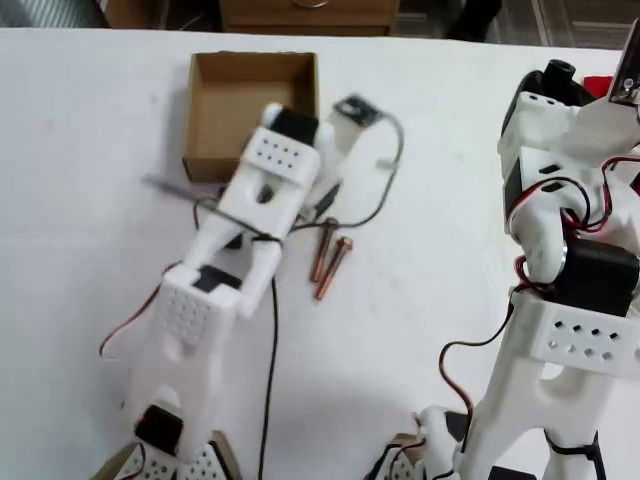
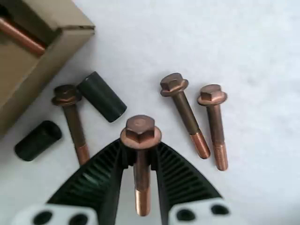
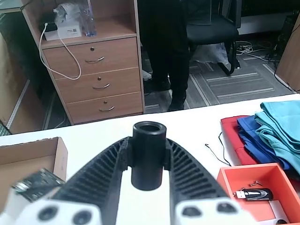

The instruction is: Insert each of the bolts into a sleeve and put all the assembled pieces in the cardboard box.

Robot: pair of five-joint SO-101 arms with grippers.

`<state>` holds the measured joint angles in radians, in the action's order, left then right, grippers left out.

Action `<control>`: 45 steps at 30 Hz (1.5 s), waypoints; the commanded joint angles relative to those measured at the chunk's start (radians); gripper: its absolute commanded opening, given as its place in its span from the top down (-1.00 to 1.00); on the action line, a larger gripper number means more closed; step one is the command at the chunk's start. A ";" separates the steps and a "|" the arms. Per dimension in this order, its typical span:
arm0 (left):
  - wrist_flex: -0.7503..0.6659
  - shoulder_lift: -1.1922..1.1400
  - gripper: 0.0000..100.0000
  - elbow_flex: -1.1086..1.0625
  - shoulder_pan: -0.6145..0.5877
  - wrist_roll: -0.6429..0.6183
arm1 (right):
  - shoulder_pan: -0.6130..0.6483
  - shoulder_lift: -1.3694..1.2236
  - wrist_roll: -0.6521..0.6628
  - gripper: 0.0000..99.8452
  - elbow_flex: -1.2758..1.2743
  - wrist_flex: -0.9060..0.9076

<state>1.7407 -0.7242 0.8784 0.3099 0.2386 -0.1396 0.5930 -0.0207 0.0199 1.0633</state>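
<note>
— Is there any text, label or number you can read here?

— None you could read. The cardboard box [image 1: 250,110], at eleven o'clock on your table [image 1: 450,200], shows plain brown walls. Any print on the white device [image 3: 70,32] atop the drawer cabinet [image 3: 93,84] is too small to make out.

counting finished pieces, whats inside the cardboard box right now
A copper bolt shaft lies inside the cardboard box, by the left wrist view; its end is out of frame, so whether it is assembled cannot be told. From above, the left arm covers that corner.
</note>
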 commanded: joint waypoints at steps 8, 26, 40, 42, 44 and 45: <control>0.048 0.565 0.95 0.035 -0.121 -0.029 | 0.074 0.004 -0.011 0.96 0.005 -0.012; -0.255 1.554 0.95 -0.992 -0.356 -0.327 | 0.427 0.012 -0.009 0.96 -0.104 0.027; -1.003 2.079 0.95 -1.570 -0.354 -0.336 | 0.527 0.607 -0.064 0.96 -0.809 -0.335; -1.007 2.104 0.95 -1.596 -0.354 -0.338 | 0.533 0.743 -0.063 0.96 -0.957 -0.427; -1.013 2.107 0.95 -1.596 -0.351 -0.339 | 0.535 0.854 -0.023 0.95 -1.083 -0.519; -1.017 2.107 0.95 -1.595 -0.336 -0.345 | 0.536 0.901 0.006 0.95 -1.137 -0.559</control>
<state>0.7664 1.3625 -0.7188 -0.0384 -0.0898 0.3913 1.3265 -0.0637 -0.9728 0.6352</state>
